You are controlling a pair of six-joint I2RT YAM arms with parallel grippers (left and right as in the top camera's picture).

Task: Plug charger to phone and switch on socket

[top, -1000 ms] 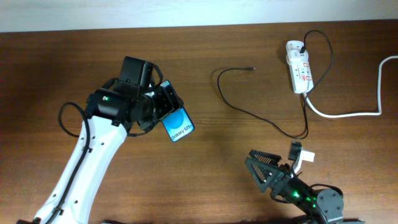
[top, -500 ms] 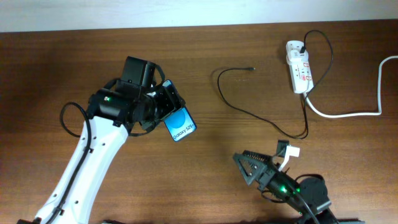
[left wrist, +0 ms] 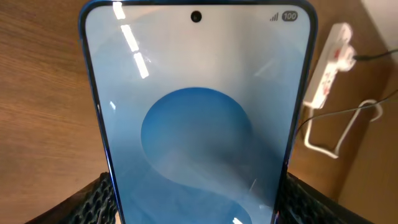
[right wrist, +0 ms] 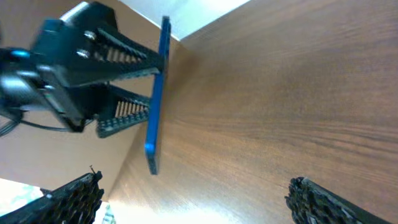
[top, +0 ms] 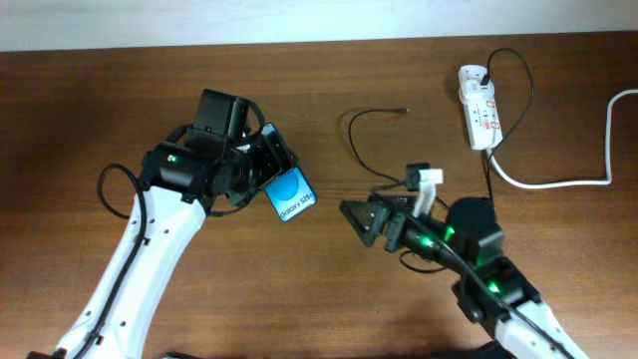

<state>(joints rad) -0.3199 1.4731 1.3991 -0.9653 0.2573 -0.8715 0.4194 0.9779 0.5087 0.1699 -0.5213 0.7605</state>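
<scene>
The phone (top: 290,196), blue screen up with the "Galaxy" end pointing to the front and slightly right, is held off the table by my left gripper (top: 261,170), whose jaws are shut on its long edges. Its screen (left wrist: 198,124) fills the left wrist view. The charger (top: 355,140) is a thin black cable looping across the table, and its free tip (top: 403,110) lies bare on the wood. The socket (top: 478,108) lies at the back right. My right gripper (top: 384,199) stands wide open and empty just right of the phone, which the right wrist view shows edge-on (right wrist: 155,106).
A thick white cord (top: 568,182) runs from the socket to the right edge. The charger's far end loops over the socket. My right arm lies across part of the black cable. Bare brown wood lies between the phone and the cable tip.
My right arm has swung from the table's front edge up and left to the middle, ending close to the phone. The left gripper and the phone have edged slightly right.
</scene>
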